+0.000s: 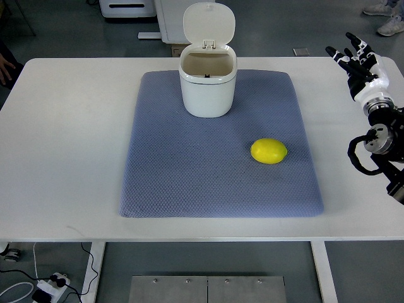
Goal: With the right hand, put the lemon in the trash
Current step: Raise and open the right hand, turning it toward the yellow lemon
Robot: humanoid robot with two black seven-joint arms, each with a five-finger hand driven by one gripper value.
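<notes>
A yellow lemon [269,151] lies on the blue-grey mat [189,183], right of the mat's middle. A small white trash bin [207,85] stands at the mat's far edge with its lid flipped up and its inside showing. My right hand [355,55] hovers over the table's far right corner, fingers spread, holding nothing. It is well to the right of the lemon and apart from it. The left arm does not show.
The mat lies on a white table [69,145]. A person's shoes [386,17] show on the floor at the top right, and a hand [6,66] at the far left edge. Cables and a power strip [47,287] lie under the table.
</notes>
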